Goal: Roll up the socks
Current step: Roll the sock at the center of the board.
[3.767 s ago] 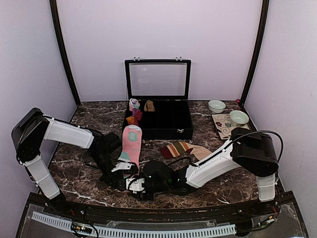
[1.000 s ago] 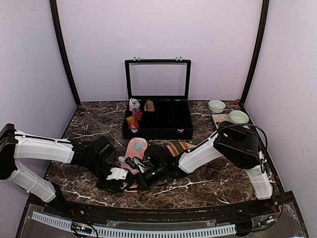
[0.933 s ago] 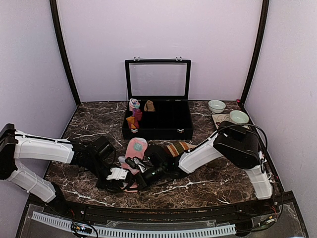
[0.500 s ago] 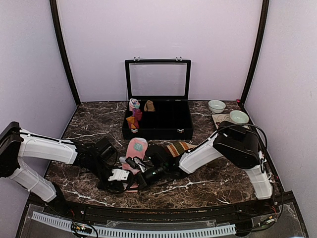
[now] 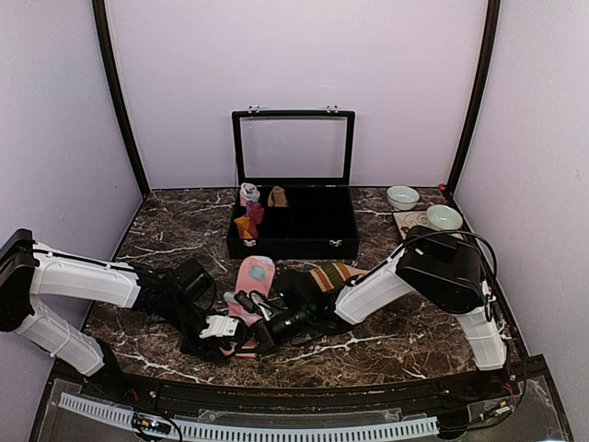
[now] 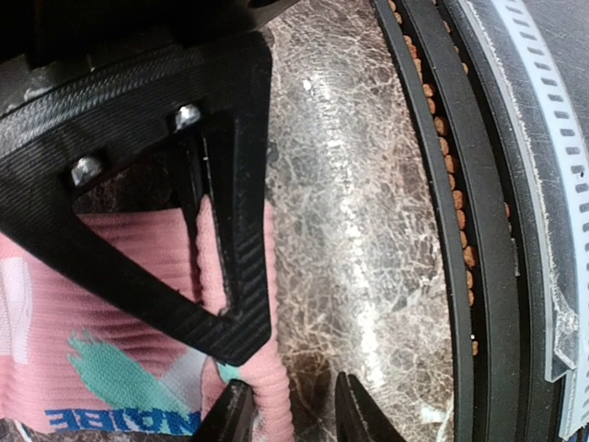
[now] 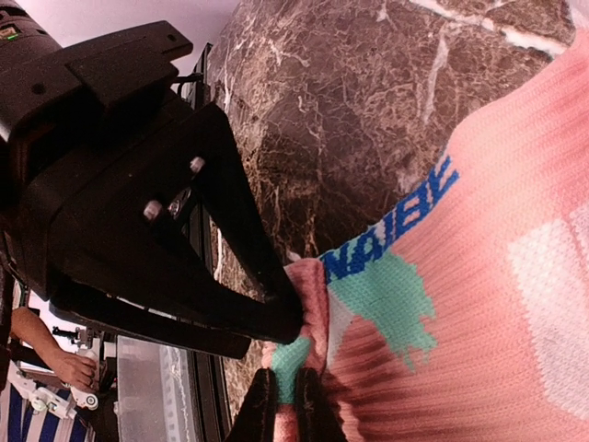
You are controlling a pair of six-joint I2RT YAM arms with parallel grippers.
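Note:
The pink sock [image 5: 251, 274] with its mint patch and blue lettering lies on the marble, near the front centre. My right gripper [image 7: 285, 405] is shut on the sock's folded near edge [image 7: 317, 364], low over the table [image 5: 252, 319]. My left gripper [image 6: 293, 416] stands open at that same edge. The pink rim [image 6: 267, 396] lies against its left finger, with bare marble showing by the other. From above, the left gripper [image 5: 230, 337] meets the right one head-on. The striped sock [image 5: 329, 274] lies flat just right of the pink one, partly under the right arm.
An open black case [image 5: 317, 241] with a glass lid stands behind the socks, with small rolled bundles [image 5: 250, 208] in its left compartments. Two bowls [image 5: 402, 196] [image 5: 444, 217] sit at the back right. The table's front rail [image 6: 442, 230] runs close by the left gripper.
Since the oldest frame the pink sock has moved toward the front. The left elbow has moved out to the left and a little forward, the right elbow left and back. Over the last second the left arm shifted only slightly.

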